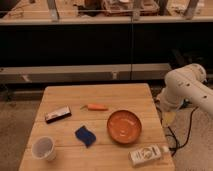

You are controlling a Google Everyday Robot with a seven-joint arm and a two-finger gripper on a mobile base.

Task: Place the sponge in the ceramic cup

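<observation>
The blue sponge point(85, 135) lies flat on the wooden table point(95, 95), near its front middle. The white ceramic cup point(44, 148) stands upright at the front left corner, a short way left of the sponge, and its inside looks empty. My white arm point(187, 86) is folded off the table's right side. The gripper point(168, 117) hangs at the arm's lower end, just beyond the right edge of the table and well away from the sponge and the cup. It holds nothing that I can make out.
An orange bowl point(124, 126) sits right of the sponge. An orange carrot-like piece point(96, 106) and a dark flat packet point(58, 114) lie further back. A white box point(146, 154) rests at the front right corner. A dark counter front point(100, 45) runs behind the table.
</observation>
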